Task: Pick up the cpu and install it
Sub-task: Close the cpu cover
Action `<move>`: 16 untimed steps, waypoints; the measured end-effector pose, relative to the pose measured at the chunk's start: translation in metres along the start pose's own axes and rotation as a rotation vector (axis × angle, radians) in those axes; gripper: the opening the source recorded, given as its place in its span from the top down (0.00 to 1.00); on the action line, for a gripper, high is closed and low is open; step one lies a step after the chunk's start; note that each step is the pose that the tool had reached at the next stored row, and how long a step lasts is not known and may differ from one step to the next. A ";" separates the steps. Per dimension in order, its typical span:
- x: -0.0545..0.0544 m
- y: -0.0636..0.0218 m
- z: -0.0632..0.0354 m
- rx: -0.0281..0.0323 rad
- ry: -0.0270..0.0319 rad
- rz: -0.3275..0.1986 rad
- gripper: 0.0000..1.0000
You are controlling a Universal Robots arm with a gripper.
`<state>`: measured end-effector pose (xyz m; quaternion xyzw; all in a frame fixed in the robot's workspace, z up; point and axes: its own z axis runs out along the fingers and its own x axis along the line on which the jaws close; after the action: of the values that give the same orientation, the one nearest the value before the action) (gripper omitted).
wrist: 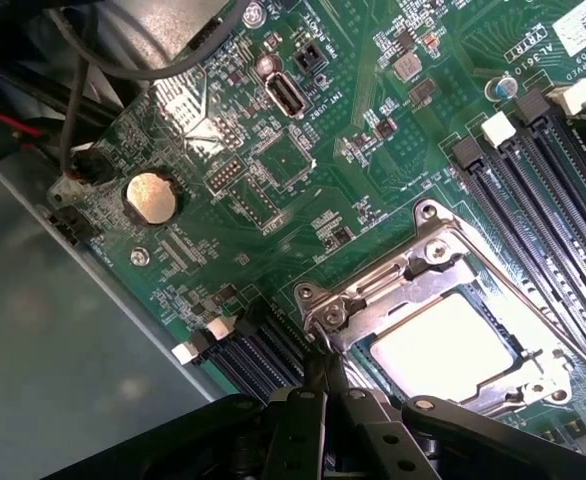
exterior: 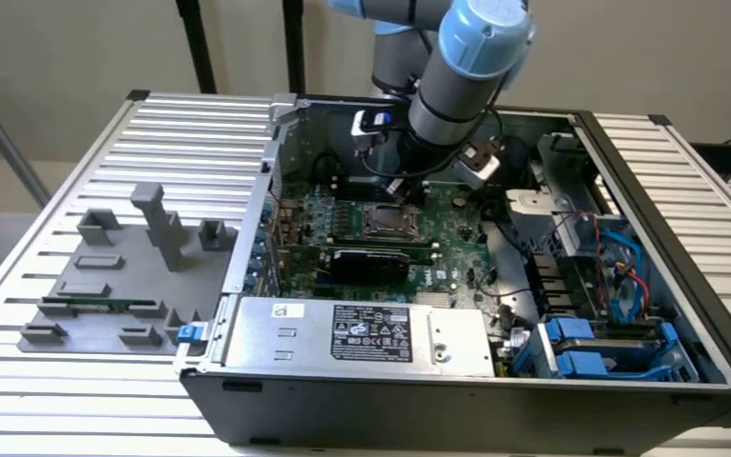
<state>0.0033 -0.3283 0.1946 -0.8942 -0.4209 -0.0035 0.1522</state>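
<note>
The cpu [wrist: 441,350], a pale silvery square, lies seated in the metal-framed socket [wrist: 428,265] of the green motherboard [wrist: 303,170], with the socket's frame folded down around its edges. My gripper [wrist: 325,378] is shut, its black fingertips together right at the socket's corner by the lever hook, and nothing shows between them. In the exterior view the arm reaches down into the open computer case, and the gripper [exterior: 395,190] hangs just above the socket [exterior: 385,222].
Black memory slots [wrist: 533,170] run beside the socket, and a coin battery [wrist: 151,196] and cables [wrist: 73,150] lie by the case wall. A silver power supply box [exterior: 359,333] and blue drive bays [exterior: 594,347] fill the case's near side. A grey fixture [exterior: 125,276] stands on the slatted table.
</note>
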 end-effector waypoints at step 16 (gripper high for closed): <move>-0.006 0.0099 0.0010 0.0446 0.0310 -0.007 0.89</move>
<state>0.0069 -0.3384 0.1903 -0.8890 -0.4215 -0.0085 0.1787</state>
